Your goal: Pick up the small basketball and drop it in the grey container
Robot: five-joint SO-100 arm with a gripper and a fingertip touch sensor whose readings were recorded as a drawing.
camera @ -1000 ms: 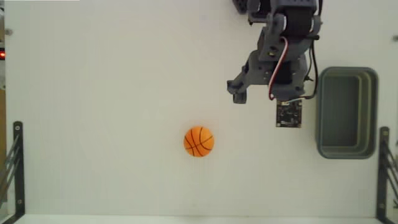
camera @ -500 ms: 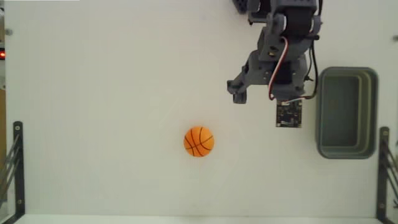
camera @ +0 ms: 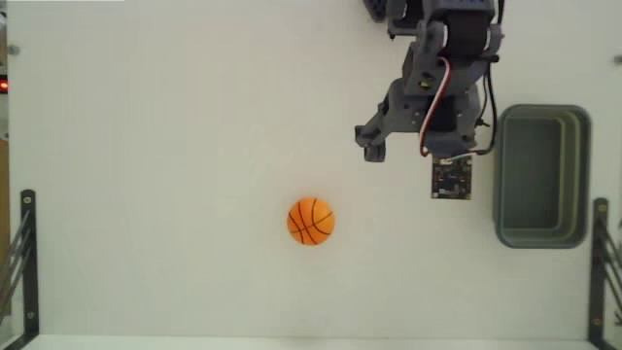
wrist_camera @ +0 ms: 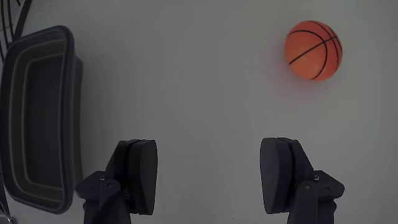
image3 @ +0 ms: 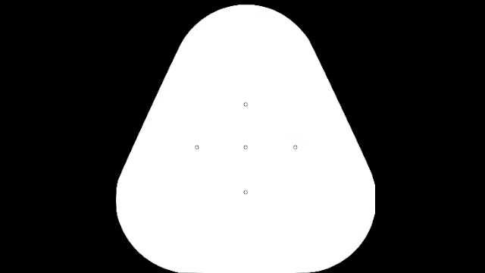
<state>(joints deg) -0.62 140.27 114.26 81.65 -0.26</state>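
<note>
The small basketball [camera: 311,221], orange with thin black seams, rests on the white table a little below the middle of the fixed view; the wrist view shows the basketball [wrist_camera: 313,50] at the upper right. The grey container [camera: 541,175] stands at the right edge of the fixed view and holds nothing; in the wrist view the container [wrist_camera: 37,118] runs along the left side. My gripper [camera: 416,154] hangs between them, up and to the right of the ball and just left of the container. In the wrist view my gripper [wrist_camera: 208,149] is wide open, with only bare table between its dark fingers [wrist_camera: 138,168].
Black metal brackets stand at the lower left [camera: 26,262] and lower right [camera: 598,267] edges of the table. A small circuit board [camera: 452,177] hangs on the arm beside the container. A red light [camera: 3,86] glows at the left edge.
</note>
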